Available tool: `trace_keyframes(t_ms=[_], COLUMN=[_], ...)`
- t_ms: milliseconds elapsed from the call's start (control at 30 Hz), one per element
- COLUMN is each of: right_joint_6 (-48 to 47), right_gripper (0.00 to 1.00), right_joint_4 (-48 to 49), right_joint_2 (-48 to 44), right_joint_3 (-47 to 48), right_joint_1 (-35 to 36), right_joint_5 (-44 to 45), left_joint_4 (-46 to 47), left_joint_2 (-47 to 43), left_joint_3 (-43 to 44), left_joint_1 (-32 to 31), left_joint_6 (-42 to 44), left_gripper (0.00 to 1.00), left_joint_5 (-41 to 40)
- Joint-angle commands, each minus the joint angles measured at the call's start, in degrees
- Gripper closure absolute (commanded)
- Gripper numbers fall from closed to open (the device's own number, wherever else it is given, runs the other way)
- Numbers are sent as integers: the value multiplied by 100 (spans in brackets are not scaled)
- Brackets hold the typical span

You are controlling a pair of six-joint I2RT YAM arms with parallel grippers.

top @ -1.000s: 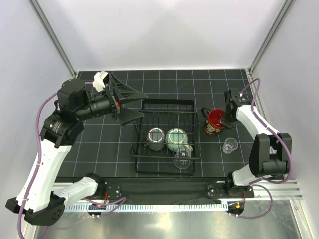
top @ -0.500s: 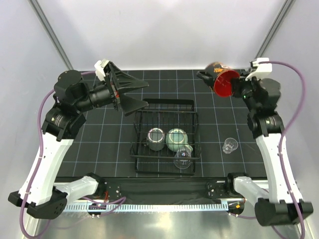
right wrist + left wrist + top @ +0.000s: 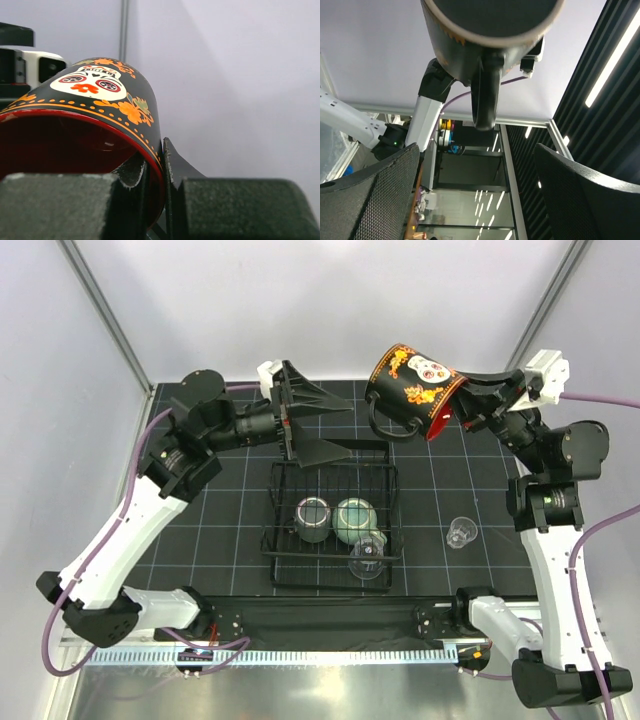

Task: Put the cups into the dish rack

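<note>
The dark cup with skull-and-orange print (image 3: 408,388) hangs tipped on its side high above the far end of the black wire dish rack (image 3: 278,502). My right gripper (image 3: 447,408) is shut on its red-lined rim, one finger inside and one outside (image 3: 162,170). My left gripper (image 3: 350,433) stands open just left of the cup, facing its base (image 3: 490,20) and handle (image 3: 484,100), and holds nothing. In the rack sit a dark grey-green mug (image 3: 313,517), a pale-green mug (image 3: 354,518) and a clear glass (image 3: 367,556). Another clear glass (image 3: 460,532) stands on the mat right of the rack.
A black gridded mat (image 3: 220,530) covers the table. White walls with metal corner posts (image 3: 105,320) close in the left, back and right. Both arm bases are bolted at the near edge (image 3: 330,625).
My right arm has lifted the skull cup off the mat right of the rack and carried it up and to the left. My left arm has swung right toward it, still open.
</note>
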Motion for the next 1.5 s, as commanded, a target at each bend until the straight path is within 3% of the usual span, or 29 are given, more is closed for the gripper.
trace_keyframes(t_ms=[0,267,600,1033,1400,1467], right_joint_6=[825,1134,809,624,246,211], right_gripper=[96,96,96,96,96,96], right_joint_4=[1555,1705,1144,747,334,290], right_joint_2=[-237,-377,-509,-369,-299,-299], right_joint_3=[304,75,75,242,417,462], right_joint_1=[-2,138,261,455,815,868], right_joint_5=[-309,-283,-20,68,209,244], left_joint_4=[589,721,694,571,475,466], left_joint_2=[-11,410,665,859,929,920], left_joint_3=[257,537,687,925,1109,1092], left_joint_1=[-162,-628,-1068,-1375,-1455,-1455], left_joint_6=[-353,-327,-186,68,218,236], left_gripper=[8,17,38,41,56,64], left_joint_5=[-96,-430,-940,-1019,-1089,-1107])
